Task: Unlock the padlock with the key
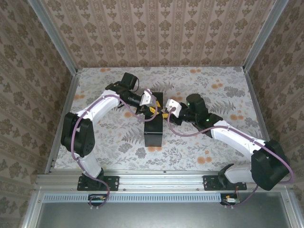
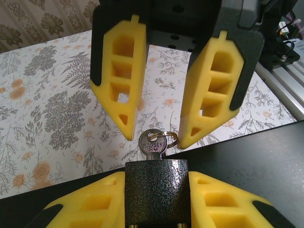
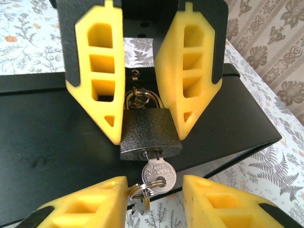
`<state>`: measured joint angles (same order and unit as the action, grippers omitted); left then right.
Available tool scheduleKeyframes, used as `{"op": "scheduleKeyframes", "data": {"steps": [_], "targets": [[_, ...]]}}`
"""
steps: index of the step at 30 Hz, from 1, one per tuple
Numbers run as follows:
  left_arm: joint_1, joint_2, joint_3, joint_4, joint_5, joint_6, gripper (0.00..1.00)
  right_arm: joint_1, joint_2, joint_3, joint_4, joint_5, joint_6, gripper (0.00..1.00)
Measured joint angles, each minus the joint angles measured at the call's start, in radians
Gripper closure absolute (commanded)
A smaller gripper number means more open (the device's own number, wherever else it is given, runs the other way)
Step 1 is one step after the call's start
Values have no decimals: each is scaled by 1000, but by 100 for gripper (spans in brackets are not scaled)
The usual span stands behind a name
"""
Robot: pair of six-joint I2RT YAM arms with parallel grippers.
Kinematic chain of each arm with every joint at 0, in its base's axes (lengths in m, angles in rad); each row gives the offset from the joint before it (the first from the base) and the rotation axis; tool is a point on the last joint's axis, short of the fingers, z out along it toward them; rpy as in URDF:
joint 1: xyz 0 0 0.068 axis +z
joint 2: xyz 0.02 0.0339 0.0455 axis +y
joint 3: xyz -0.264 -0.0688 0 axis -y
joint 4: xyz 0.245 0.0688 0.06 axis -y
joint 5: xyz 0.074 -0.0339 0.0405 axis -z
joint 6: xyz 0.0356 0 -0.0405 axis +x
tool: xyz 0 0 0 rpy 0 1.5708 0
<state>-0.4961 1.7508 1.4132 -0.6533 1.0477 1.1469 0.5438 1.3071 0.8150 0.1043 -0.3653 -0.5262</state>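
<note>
Padlock (image 3: 151, 142): small rigid metal, I judge it light and slick, clamped by its edges in my left end effector (image 2: 156, 176) above the black box (image 3: 47, 142); key (image 3: 159, 176) seated, right end effector (image 2: 157, 137) spread astride its head, where to pinch.

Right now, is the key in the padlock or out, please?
In: the key sticks out of the padlock, its blade hidden inside.

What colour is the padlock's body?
The padlock is dark grey with a speckled finish, clearest in the left wrist view.
</note>
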Motion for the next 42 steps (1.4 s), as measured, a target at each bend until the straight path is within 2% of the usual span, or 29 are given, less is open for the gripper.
{"op": "scheduleKeyframes", "data": {"steps": [4, 8, 12, 15, 20, 30, 37, 39, 42], "targets": [[1, 0, 0, 2, 0, -3, 90, 15, 8, -7, 21, 31, -6, 74], [6, 0, 0, 7, 0, -3, 90, 19, 11, -11, 39, 52, -11, 73], [6, 0, 0, 7, 0, -3, 90, 29, 11, -16, 58, 92, -28, 62], [7, 0, 0, 9, 0, -3, 90, 32, 10, -20, 74, 120, -44, 58], [8, 0, 0, 9, 0, -4, 90, 56, 4, -26, 84, 171, -69, 59], [13, 0, 0, 7, 0, -4, 91, 116, -6, -46, 117, 280, -141, 69], [13, 0, 0, 7, 0, -4, 91, 131, -7, -47, 119, 313, -178, 73], [13, 0, 0, 7, 0, -4, 91, 134, -8, -48, 122, 320, -182, 73], [13, 0, 0, 7, 5, -4, 91, 142, -11, -48, 125, 335, -192, 65]]}}
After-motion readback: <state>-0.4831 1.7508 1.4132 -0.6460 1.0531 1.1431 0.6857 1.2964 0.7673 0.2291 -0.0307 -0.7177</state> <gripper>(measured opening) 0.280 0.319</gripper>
